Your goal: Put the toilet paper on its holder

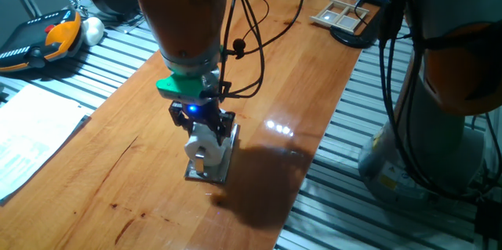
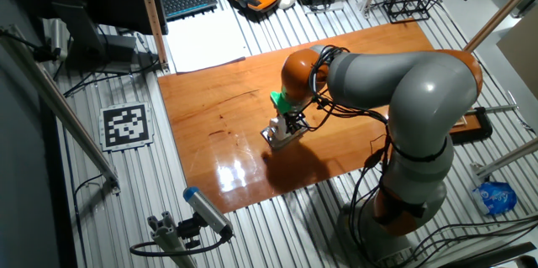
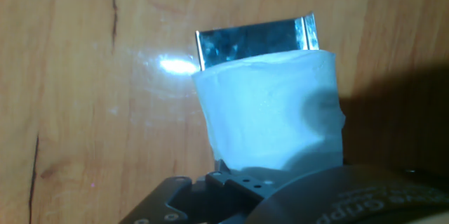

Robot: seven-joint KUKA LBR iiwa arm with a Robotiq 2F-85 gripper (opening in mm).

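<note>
At frame centre I see my claw (image 1: 205, 142) pinching the small white cylindrical toilet paper roll (image 1: 202, 145), low over the shiny rectangular metal holder plate (image 1: 216, 170) lying on the wooden table (image 1: 102, 172).

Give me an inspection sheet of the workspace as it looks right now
Surface: wooden tabletop, glossy, with a light glare.
Job's things: toilet paper held over the holder, a shiny metal plate lying on the wood; peg hidden.
Clutter: wooden compartment tray at the far end; papers, keyboard, orange pendant beside the board.
Grippers: claw shut on the roll.
Cables: black cables hang along the arm above the wood.
Surroundings: slatted metal bench, printed marker tag, the robot's own base.
</note>
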